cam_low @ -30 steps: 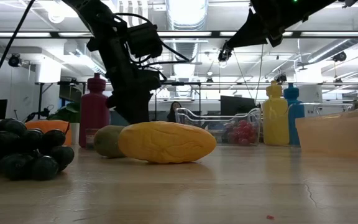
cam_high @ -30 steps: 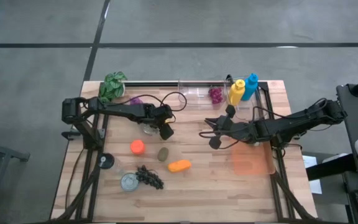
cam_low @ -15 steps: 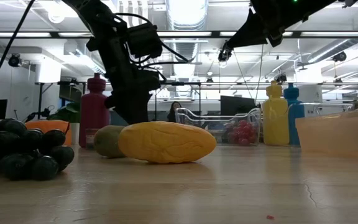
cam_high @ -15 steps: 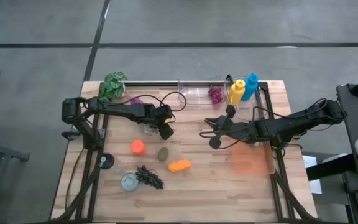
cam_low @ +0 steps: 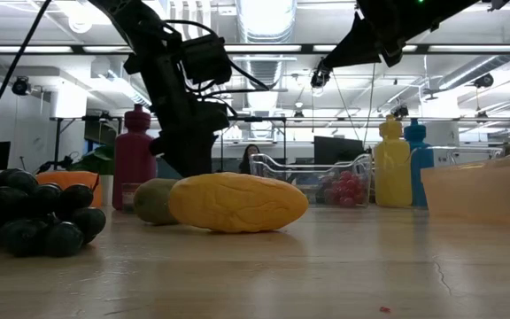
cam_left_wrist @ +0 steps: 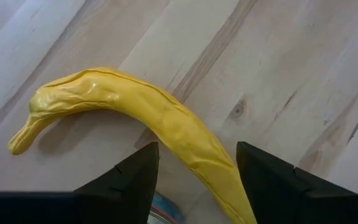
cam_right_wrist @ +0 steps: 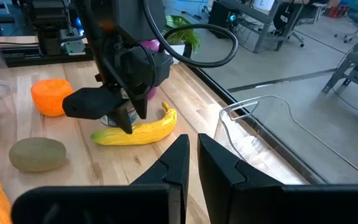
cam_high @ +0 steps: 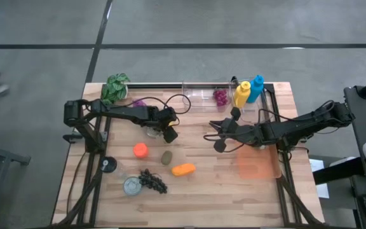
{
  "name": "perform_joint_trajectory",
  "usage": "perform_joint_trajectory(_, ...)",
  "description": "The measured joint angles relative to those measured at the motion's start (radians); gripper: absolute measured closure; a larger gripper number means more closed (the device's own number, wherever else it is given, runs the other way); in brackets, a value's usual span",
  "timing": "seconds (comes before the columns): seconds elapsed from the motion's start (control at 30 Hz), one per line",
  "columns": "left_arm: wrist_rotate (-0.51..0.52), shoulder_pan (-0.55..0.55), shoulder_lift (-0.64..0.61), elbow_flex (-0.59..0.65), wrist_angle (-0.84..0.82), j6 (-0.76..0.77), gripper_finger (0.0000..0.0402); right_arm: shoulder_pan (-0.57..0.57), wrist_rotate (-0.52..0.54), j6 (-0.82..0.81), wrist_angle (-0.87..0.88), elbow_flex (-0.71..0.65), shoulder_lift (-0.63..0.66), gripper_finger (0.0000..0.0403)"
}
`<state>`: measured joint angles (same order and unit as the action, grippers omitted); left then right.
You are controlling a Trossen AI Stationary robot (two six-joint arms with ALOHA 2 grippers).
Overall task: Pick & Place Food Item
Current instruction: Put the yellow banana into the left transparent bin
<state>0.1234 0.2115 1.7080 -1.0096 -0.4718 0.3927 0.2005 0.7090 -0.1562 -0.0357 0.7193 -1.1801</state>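
Observation:
A yellow banana (cam_left_wrist: pixel 135 106) lies flat on the wooden table, and it also shows in the right wrist view (cam_right_wrist: pixel 138 132). My left gripper (cam_left_wrist: pixel 197 180) is open above it. One finger stands on each side of the banana's narrower half, and in the high view the gripper (cam_high: pixel 168 131) hides the banana. My right gripper (cam_right_wrist: pixel 193 155) is shut and empty. It hovers well above the table to the right (cam_high: pixel 216 141) and points toward the left arm. My left gripper straddles the banana's narrower half (cam_left_wrist: pixel 194 152), with its fingers slanting steeply down. The gap on one side is very small, so I cannot tell whether a finger touches it. The banana rests on the table.
A can (cam_high: pixel 151 131) stands right beside the banana. Nearer the front lie an orange fruit (cam_high: pixel 140 150), a kiwi (cam_high: pixel 166 157), an orange oblong item (cam_high: pixel 183 169) and black grapes (cam_high: pixel 152 181). An orange bin (cam_high: pixel 256 164) stands at the right, and bottles (cam_high: pixel 242 93) and a clear tray (cam_high: pixel 202 92) at the back.

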Motion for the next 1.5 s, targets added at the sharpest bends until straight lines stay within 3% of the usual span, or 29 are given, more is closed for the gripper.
perform_joint_trajectory(0.83,-0.004,0.0,0.042,0.0,0.034,0.001,0.0086,0.0,0.0,0.003,0.0,0.0,0.0,0.0374)
perform_joint_trajectory(1.1,-0.008,0.0,0.045,0.0,0.042,0.001,0.0078,0.0,0.0,0.003,0.0,0.0,0.0,0.0374)
perform_joint_trajectory(1.5,-0.008,0.0,0.051,0.0,0.05,0.0,0.0098,0.0,0.0,0.003,0.0,0.0,0.0,0.0374)
